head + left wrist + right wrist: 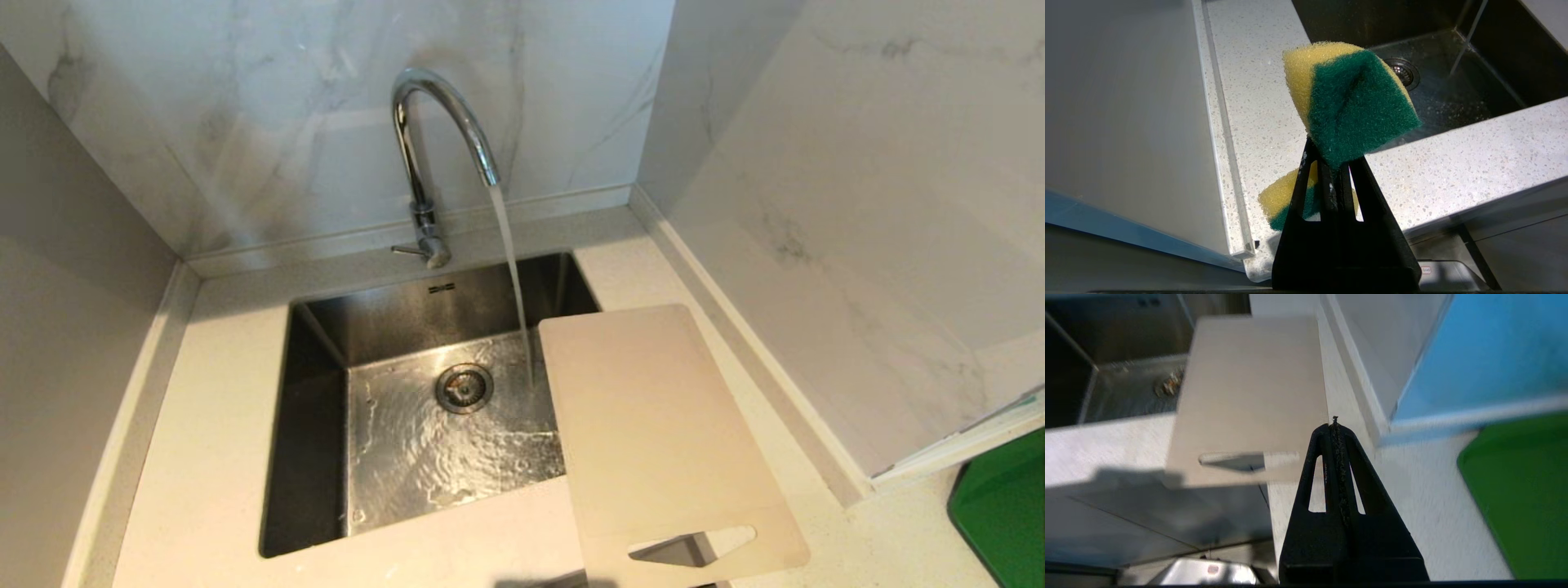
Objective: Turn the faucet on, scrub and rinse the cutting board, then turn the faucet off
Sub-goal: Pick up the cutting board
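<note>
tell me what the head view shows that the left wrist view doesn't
Only the head view shows the faucet, the cutting board lying over the sink's right corner, and a green tray. Only the left wrist view shows the left gripper shut on a yellow-green sponge. Both show the sink with its drain and the speckled counter.

A stainless-steel sink (326, 425) is set into a pale speckled countertop (212, 457), its round drain strainer (464, 387) near the middle of the wet basin floor. White marble-patterned wall panels (269, 122) enclose the corner, while a green tray (1008, 514) lies on the counter well to the right.
</note>
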Controlling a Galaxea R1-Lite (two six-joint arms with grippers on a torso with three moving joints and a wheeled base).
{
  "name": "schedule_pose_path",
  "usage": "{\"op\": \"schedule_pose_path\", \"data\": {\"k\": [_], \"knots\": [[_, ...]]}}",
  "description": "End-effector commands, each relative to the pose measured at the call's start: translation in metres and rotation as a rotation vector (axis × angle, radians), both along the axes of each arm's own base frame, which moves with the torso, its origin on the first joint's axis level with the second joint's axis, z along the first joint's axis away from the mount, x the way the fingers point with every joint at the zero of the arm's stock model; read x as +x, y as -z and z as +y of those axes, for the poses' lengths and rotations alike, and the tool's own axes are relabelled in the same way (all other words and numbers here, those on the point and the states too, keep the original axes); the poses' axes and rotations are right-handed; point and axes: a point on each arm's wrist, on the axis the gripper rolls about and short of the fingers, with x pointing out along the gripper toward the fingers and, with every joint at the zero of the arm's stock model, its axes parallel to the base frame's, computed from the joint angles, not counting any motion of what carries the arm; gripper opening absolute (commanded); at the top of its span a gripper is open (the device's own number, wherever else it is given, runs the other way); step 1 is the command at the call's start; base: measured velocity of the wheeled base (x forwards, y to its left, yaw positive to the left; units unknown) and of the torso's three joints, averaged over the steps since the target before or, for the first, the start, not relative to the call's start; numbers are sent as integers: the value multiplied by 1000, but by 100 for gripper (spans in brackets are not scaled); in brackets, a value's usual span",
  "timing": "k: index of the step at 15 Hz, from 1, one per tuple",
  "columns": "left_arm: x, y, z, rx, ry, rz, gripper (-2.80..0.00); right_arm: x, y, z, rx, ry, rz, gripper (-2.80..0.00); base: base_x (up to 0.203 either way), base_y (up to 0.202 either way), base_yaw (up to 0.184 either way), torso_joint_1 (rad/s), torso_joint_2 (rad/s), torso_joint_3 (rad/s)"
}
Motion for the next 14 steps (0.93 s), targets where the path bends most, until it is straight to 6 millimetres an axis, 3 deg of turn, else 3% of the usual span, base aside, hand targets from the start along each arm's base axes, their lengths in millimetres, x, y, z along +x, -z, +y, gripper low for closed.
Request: {"op": "schedule_pose_path", "data": {"k": [1, 6, 10, 14], "knots": [[0, 0, 0, -1, -1, -4, -280, 8, -57, 0, -8, -24, -11, -280, 0, 0, 0, 0, 0, 0], [0, 0, 0, 0, -1, -2, -280, 43, -151, 3, -147, -134, -46, -280, 0, 0, 0, 0, 0, 0], [0, 0, 0, -1, -1, -2, -280, 42, -216, 5, -200, -223, -97, -280, 0, 0, 0, 0, 0, 0], [0, 0, 0, 0, -1, -2, -280, 63, -259, 7, -232, -328, -36, -280, 0, 0, 0, 0, 0, 0]]}}
